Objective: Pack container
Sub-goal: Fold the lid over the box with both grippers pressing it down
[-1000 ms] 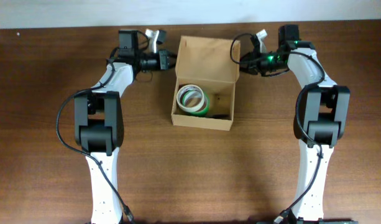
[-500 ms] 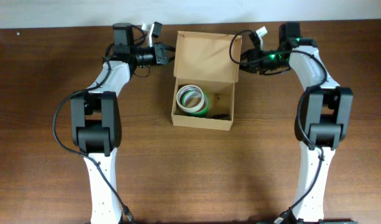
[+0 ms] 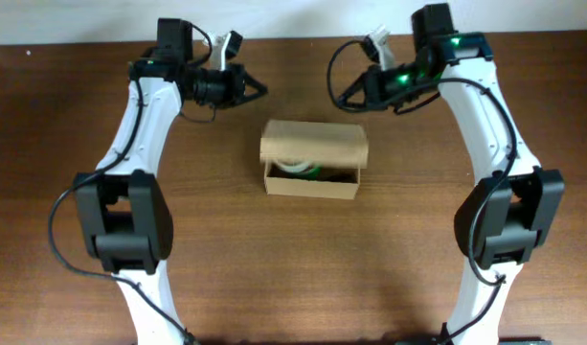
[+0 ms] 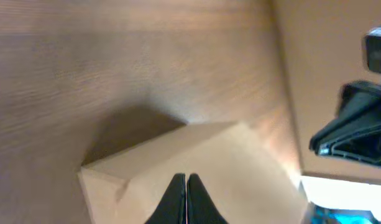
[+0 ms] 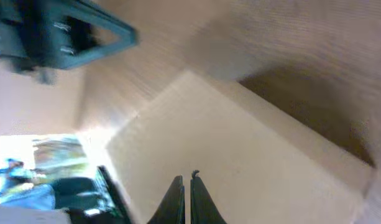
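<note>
Overhead: container (image 3: pixel 313 146) nearly closed, centre frame; left end effector (image 3: pixel 255 89) and right end effector (image 3: pixel 341 98) clenched empty; next, probably press its lid flat

Robotics lab bench, by the look: my left arm (image 3: pixel 145 115) and right arm (image 3: pixel 485 105), both cabled, stand at a plain wood-grain table (image 3: pixel 293 278) against a pale wall (image 3: pixel 82 19).

The container (image 3: pixel 314 153) is a plain tan cardboard box sitting flat on the table (image 3: pixel 274 278), about midway across and a little toward its far edge. Its long sides run left to right. The hinged flap lid lies over most of the opening but is not fully shut. A narrow gap along the near side shows white and green tape rolls (image 3: pixel 295 169) inside.
</note>
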You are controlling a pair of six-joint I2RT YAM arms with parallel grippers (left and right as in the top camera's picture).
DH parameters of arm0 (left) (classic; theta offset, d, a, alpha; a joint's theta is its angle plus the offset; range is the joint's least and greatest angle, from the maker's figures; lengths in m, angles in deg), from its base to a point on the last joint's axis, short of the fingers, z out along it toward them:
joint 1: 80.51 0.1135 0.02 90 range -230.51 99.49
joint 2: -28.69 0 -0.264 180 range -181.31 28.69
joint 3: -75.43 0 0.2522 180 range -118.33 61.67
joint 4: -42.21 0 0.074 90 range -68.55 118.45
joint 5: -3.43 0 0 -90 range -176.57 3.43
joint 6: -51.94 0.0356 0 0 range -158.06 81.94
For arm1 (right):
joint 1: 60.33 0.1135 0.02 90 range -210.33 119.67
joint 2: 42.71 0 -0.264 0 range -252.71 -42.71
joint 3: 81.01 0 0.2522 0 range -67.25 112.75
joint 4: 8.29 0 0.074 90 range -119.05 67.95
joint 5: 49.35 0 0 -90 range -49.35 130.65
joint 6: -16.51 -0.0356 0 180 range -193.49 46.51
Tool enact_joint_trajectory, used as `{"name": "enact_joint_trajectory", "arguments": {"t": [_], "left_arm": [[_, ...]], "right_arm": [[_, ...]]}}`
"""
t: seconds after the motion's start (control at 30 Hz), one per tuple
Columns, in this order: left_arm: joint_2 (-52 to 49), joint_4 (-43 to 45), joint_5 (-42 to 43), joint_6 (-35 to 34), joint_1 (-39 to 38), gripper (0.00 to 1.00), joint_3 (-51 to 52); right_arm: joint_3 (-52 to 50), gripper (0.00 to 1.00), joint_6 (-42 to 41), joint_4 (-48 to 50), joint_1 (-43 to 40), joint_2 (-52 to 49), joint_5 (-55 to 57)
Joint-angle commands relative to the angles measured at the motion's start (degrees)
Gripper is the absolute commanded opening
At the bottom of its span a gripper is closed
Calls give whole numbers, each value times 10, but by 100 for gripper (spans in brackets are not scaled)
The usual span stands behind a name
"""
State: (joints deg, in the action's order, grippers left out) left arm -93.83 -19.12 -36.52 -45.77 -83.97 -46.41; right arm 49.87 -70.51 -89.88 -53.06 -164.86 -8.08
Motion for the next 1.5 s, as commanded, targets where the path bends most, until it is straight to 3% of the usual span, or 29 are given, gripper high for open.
{"name": "enact_joint_trajectory", "arguments": {"t": [0.0, 0.13, 0.37, 0.63, 0.9, 1.17, 1.37, 1.47], "left_arm": [[57, -63, -103, 27, -2, 2, -3], [92, -120, -158, 27, -9, 2, -3], [116, -217, -279, 35, -72, 2, -3], [116, -235, -351, 35, -148, 2, 3], [93, -215, -354, 35, -160, 2, 72], [90, -167, -346, 35, -160, 2, 165], [91, -167, -346, 35, -160, 2, 164], [91, -198, -349, 35, -149, 2, 98]], "right_arm": [[3, 4, 10, -25, 34, 63, 148], [3, 4, -20, -57, 54, 101, 245], [-9, 4, -19, -134, 64, 112, 297], [-103, 4, -20, -99, 75, 111, 299], [-229, 4, -20, -15, 82, 111, 286], [-284, 4, -20, 24, 82, 111, 286], [-268, 4, -20, 23, 81, 116, 286], [-213, 4, -19, -5, 80, 134, 293]]}}
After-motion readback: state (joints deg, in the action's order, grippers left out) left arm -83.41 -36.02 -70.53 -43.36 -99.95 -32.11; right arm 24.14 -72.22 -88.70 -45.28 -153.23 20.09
